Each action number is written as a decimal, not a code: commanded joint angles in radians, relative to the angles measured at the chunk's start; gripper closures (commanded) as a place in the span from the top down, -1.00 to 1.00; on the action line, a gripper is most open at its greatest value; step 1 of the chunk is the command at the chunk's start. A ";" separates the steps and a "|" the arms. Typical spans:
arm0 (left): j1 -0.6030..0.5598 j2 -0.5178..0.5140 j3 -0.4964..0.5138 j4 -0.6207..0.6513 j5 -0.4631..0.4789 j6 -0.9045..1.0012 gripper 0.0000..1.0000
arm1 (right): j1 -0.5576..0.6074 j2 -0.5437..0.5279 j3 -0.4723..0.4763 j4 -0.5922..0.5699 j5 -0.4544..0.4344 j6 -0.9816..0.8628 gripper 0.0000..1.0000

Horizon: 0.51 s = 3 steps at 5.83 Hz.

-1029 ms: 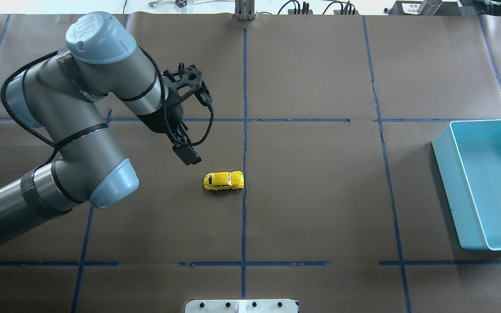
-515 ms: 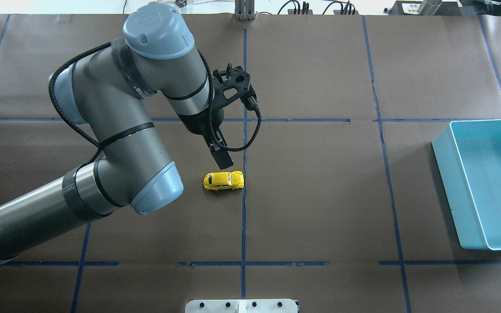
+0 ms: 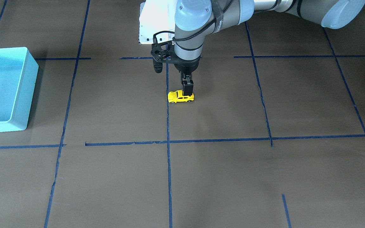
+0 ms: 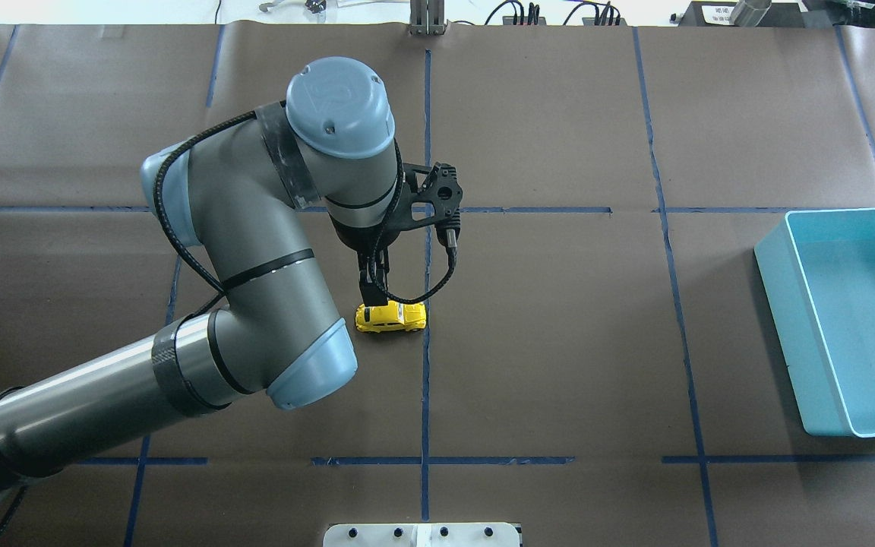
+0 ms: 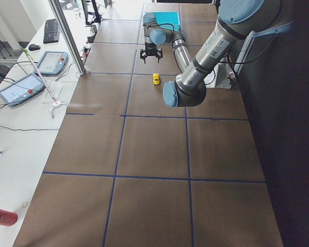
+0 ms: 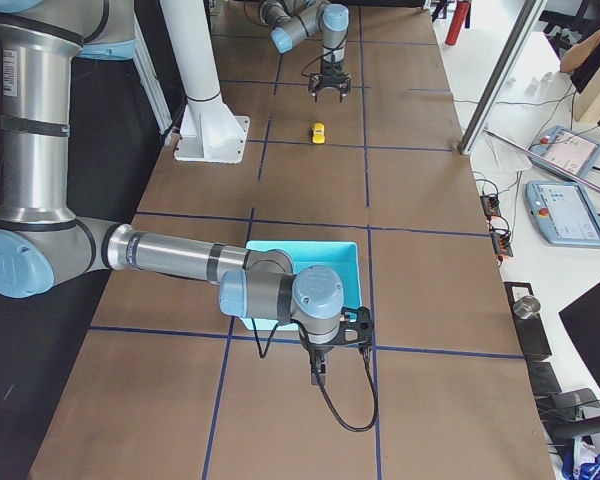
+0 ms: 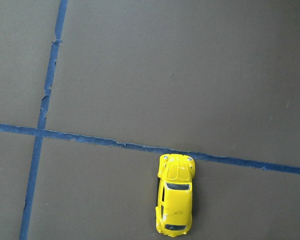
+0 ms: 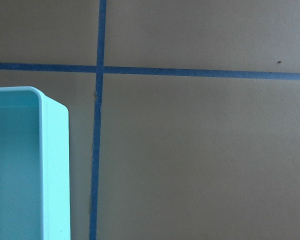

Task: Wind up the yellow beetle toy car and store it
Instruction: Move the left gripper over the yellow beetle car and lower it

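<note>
A brown table [image 4: 559, 365] gridded with tape [image 4: 426, 395] is bearing a bin [image 4: 787, 327] at its edge. The left arm [image 4: 255, 228] is reaching mid-table, where the left gripper [image 3: 188, 91] is hanging high over the car's [image 4: 390, 316] rear. The right gripper [image 6: 316, 378] is hovering beside the bin. The left gripper's jaws are standing wide open; I cannot tell how the right one's are standing.

Grey arm [image 4: 255, 251], pale blue joint caps [image 4: 339, 99], black cable [image 4: 449, 262], black hand [image 4: 370, 295]

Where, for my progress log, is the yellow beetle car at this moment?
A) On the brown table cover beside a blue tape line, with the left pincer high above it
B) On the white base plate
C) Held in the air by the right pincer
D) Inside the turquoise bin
A: the yellow beetle toy car sits on the table cover beside the blue tape line, the left pincer high above one end, far from the turquoise bin.
</note>
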State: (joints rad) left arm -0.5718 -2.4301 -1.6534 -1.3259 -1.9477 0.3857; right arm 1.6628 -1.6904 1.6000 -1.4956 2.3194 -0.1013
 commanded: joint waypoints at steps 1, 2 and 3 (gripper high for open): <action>0.049 -0.004 0.065 -0.001 0.090 0.019 1.00 | 0.000 0.000 0.000 0.000 0.000 0.000 1.00; 0.055 -0.029 0.137 -0.048 0.092 0.015 1.00 | 0.000 0.000 -0.002 0.000 0.000 0.002 1.00; 0.061 -0.053 0.197 -0.093 0.110 0.013 1.00 | 0.000 0.000 -0.005 0.000 0.000 0.002 1.00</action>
State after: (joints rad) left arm -0.5181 -2.4611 -1.5156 -1.3774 -1.8537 0.4008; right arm 1.6628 -1.6904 1.5977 -1.4956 2.3194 -0.1001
